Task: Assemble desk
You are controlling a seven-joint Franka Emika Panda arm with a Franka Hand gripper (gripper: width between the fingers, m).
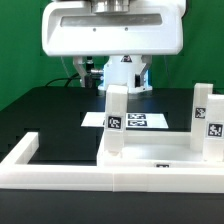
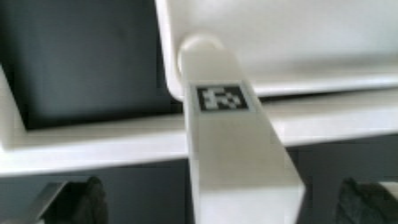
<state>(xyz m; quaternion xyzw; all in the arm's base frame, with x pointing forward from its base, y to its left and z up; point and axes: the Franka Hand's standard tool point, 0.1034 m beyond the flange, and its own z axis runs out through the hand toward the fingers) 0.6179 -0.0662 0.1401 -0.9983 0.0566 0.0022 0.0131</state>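
The white desk tabletop [image 1: 160, 158] lies flat at the front of the exterior view's right. Three white legs stand upright on it. One tagged leg [image 1: 115, 120] rises at its near-left corner, and two more [image 1: 201, 112] [image 1: 213, 135] stand at the right. My gripper [image 1: 122, 80] hangs just above the left leg. In the wrist view that leg [image 2: 222, 110] runs between my dark fingers [image 2: 71, 200], with a gap on each side. My gripper [image 2: 217, 198] is open and holds nothing. The tabletop [image 2: 311, 45] shows pale behind the leg.
The marker board [image 1: 140, 120] lies on the black table behind the tabletop. A long white rim [image 1: 25, 160] frames the front and left of the work area. A green backdrop stands behind the arm.
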